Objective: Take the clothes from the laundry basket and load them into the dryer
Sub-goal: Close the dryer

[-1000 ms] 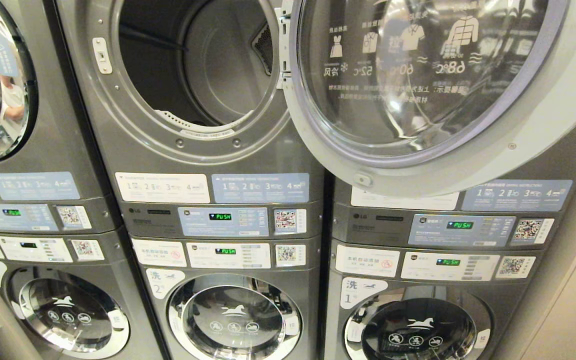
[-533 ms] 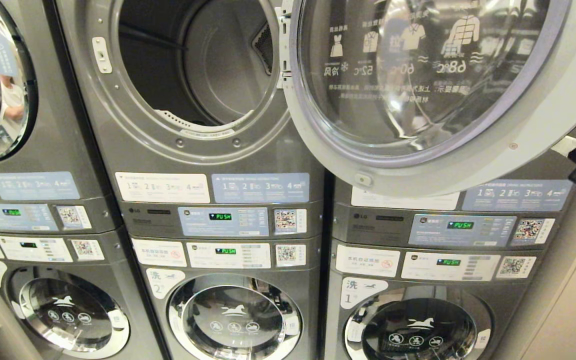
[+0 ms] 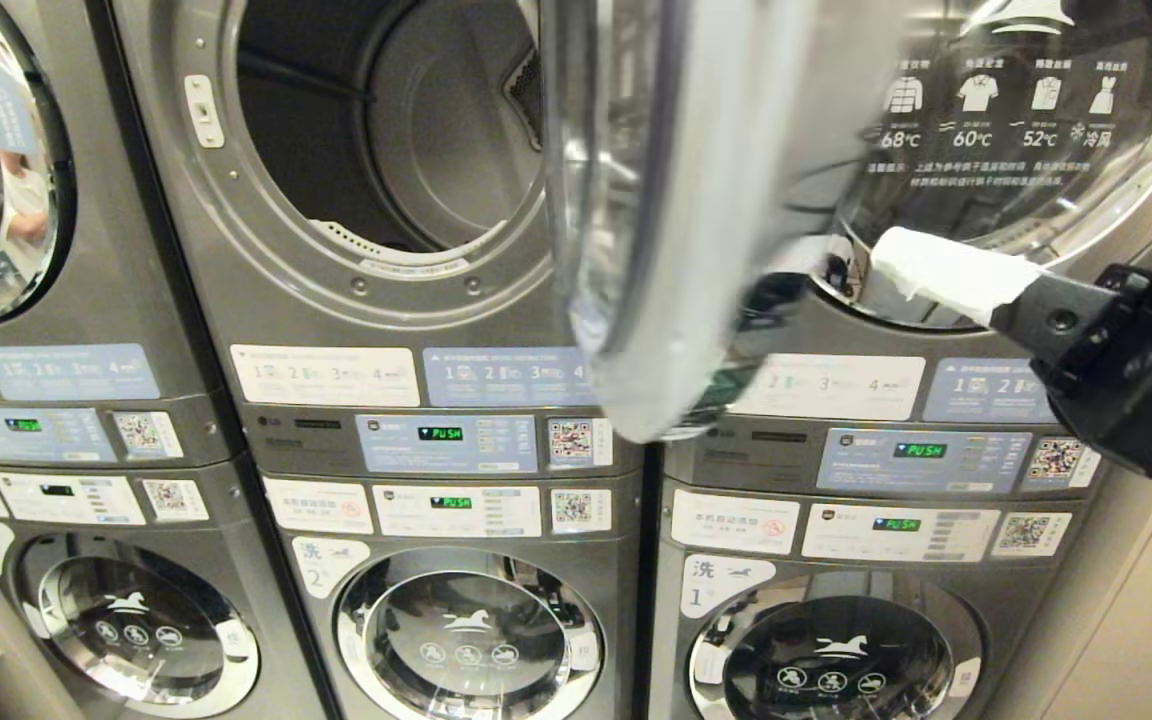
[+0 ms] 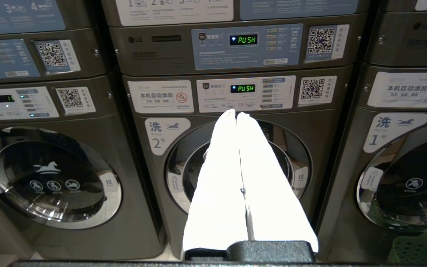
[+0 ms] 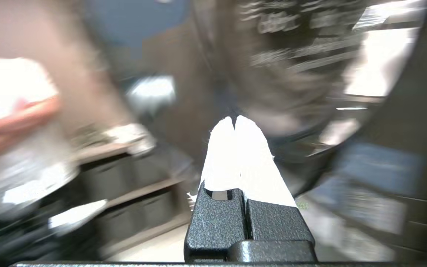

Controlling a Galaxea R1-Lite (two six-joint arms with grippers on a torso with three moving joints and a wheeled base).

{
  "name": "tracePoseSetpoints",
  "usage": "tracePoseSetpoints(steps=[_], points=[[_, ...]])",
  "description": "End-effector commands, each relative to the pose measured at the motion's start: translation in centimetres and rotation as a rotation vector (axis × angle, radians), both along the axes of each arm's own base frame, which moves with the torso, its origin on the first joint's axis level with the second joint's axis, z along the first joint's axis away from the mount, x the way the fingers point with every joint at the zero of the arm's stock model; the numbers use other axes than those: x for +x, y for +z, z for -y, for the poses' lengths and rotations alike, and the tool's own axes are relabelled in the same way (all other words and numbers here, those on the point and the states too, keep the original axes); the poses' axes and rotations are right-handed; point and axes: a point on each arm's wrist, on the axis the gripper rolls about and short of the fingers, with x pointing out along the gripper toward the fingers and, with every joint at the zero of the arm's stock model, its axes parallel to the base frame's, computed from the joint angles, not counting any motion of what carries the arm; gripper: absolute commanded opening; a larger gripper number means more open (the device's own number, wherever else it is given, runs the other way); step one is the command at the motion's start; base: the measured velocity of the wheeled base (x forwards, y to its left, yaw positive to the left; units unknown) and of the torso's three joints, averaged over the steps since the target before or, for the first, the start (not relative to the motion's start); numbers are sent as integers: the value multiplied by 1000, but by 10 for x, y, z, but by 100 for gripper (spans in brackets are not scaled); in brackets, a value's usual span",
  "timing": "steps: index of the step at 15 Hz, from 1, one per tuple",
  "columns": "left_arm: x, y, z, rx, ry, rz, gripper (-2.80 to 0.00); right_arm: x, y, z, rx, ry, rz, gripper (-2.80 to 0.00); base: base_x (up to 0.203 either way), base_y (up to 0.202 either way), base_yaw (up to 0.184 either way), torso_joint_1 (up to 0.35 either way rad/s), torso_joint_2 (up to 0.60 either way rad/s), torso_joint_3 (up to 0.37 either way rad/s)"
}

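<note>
Three stacks of grey metal laundry machines fill the head view, each with a dryer above and a washer below. The middle stack's upper grey dryer has its round opening uncovered, and the dark steel drum inside shows no clothes. Its round glass-and-grey-plastic dryer door stands out from the hinge at the right of the opening, edge-on and blurred, overlapping the front of the right stack.

To the right of that door, the right gripper reaches in from the right edge, its white-wrapped fingers pressed together with nothing between them, the tip just at the lower rim of the right stack's closed round glass door. In the right wrist view the same white fingers meet at the tip against a smeared background.

The left gripper is outside the head view; its wrist view shows its two long white fingers closed against each other, empty, pointing at the middle stack's lower washer with a chrome-ringed window.

At the far right corner of that wrist view, part of a green plastic laundry basket sits in front of the right stack's washer; its contents cannot be seen.
</note>
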Motion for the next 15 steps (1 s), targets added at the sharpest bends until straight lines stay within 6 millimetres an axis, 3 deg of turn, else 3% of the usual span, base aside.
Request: tracePoseSetpoints(steps=[1,3,5,8,10,13,15], points=[[0,0,0,0,0,0,-280,-27,7,-17,18,132,12,-280,0,0,0,0,0,0],[0,0,0,2,0,0,-280,-32,7,-20,25,108,-17,-280,0,0,0,0,0,0],[0,0,0,0,0,0,-280,-16,0,-6,26,-38,-63,-280,0,0,0,0,0,0],[0,0,0,0,0,0,-280,6,-39,22,-72,-253,-155,-280,0,0,0,0,0,0],[0,0,0,0,0,0,-280,9,-71,54,-168,-429,-203,-280,0,0,0,0,0,0],[0,0,0,2,0,0,-280,-25,-116,98,-302,-640,-257,-280,0,0,0,0,0,0],[0,0,0,3,0,0,-280,-55,-141,117,-391,-766,-285,-280,0,0,0,0,0,0]])
